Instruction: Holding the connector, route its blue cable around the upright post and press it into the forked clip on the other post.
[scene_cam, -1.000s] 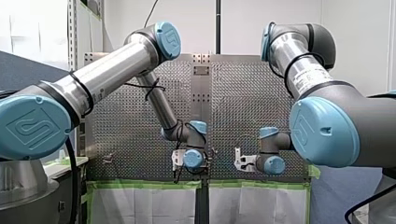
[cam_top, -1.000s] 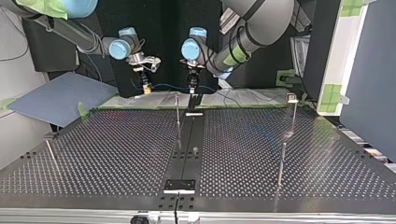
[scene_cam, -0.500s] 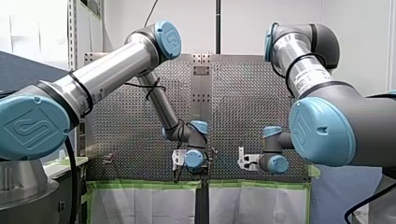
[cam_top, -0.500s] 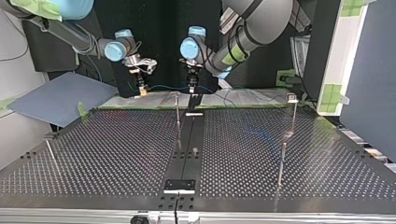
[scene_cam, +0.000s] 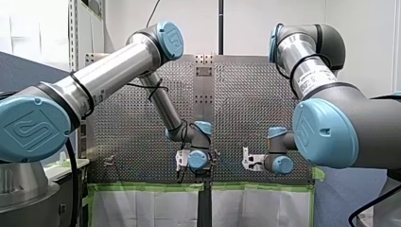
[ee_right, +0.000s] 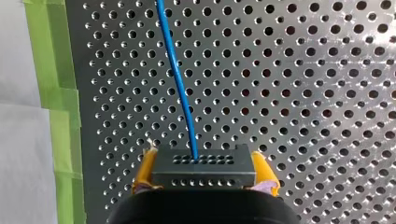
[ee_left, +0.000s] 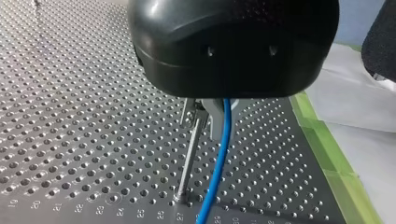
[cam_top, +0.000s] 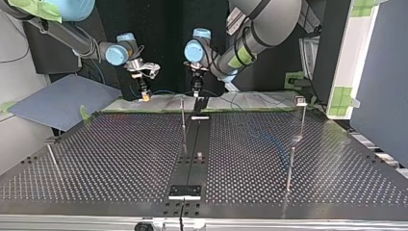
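My right gripper [ee_right: 204,158] holds the connector [ee_right: 204,171] tightly between its yellow pads [ee_right: 145,169], above the perforated table [ee_right: 303,93]. In the top view the connector is to the left of the upright post [cam_top: 182,115] and beyond it, apart from it. The blue cable [ee_right: 180,79] leaves the connector and runs on the far side of the post to my left gripper [ee_left: 203,123], which hangs close to the post. There the cable comes down just beside the post. Whether my left gripper is closed on the cable, I cannot tell.
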Motion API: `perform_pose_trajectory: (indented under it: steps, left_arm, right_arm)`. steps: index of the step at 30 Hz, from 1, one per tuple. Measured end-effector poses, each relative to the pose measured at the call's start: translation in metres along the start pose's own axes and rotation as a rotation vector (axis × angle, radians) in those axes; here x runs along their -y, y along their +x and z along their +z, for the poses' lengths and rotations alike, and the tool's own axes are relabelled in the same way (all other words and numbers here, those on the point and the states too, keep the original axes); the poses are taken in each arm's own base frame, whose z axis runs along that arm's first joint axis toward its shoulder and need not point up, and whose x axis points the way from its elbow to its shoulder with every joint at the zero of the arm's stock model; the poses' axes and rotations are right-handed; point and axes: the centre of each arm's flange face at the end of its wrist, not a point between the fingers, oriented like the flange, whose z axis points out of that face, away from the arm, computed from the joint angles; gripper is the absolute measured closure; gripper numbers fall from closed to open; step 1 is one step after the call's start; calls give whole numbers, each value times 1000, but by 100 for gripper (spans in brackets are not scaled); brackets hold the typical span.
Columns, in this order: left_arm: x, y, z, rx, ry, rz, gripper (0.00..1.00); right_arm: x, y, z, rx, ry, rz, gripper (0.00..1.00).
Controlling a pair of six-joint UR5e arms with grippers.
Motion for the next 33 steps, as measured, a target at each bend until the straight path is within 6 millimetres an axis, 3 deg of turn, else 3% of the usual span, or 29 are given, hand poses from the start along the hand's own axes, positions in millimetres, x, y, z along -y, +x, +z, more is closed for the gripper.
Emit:
perform_pose_trajectory:
  steps: [17, 33]
  left_arm:
    - [-2, -2, 5, -4, 22, -23, 99]
    - [-9, -10, 23, -7, 54, -83, 99]
  right_arm:
    - [-3, 8, 10, -13, 4, -5, 100]
    - [-5, 17, 20, -7, 7, -6, 100]
